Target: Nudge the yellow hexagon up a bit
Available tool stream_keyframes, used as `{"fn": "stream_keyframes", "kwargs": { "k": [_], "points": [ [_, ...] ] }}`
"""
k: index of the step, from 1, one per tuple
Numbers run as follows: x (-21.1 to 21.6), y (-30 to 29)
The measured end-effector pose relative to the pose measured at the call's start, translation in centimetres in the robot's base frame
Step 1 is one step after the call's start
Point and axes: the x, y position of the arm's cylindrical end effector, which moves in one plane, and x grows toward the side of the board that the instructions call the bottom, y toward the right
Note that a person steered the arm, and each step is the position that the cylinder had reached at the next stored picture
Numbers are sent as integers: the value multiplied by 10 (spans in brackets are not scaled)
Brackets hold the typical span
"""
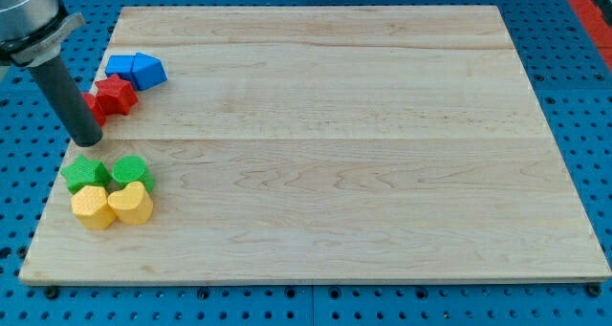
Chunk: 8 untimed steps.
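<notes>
The yellow hexagon (92, 207) lies near the board's left edge at the view's lower left. A yellow heart-shaped block (131, 204) touches its right side. Two green blocks sit just above them, one (85, 174) over the hexagon and one (129, 170) over the heart. My tip (88, 140) rests on the board just above the left green block, a short way above the yellow hexagon. The dark rod rises from it toward the view's top left.
A red star-shaped block (116, 95) and another red block (95, 107), partly hidden by the rod, lie at the upper left. Two blue blocks (136, 70) touch each other above them. The wooden board (335, 144) sits on a blue pegboard.
</notes>
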Motion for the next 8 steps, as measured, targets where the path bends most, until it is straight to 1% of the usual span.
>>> {"fn": "stream_keyframes", "kwargs": {
  "k": [4,8],
  "points": [
    [4,-2],
    [8,36]
  ]
}}
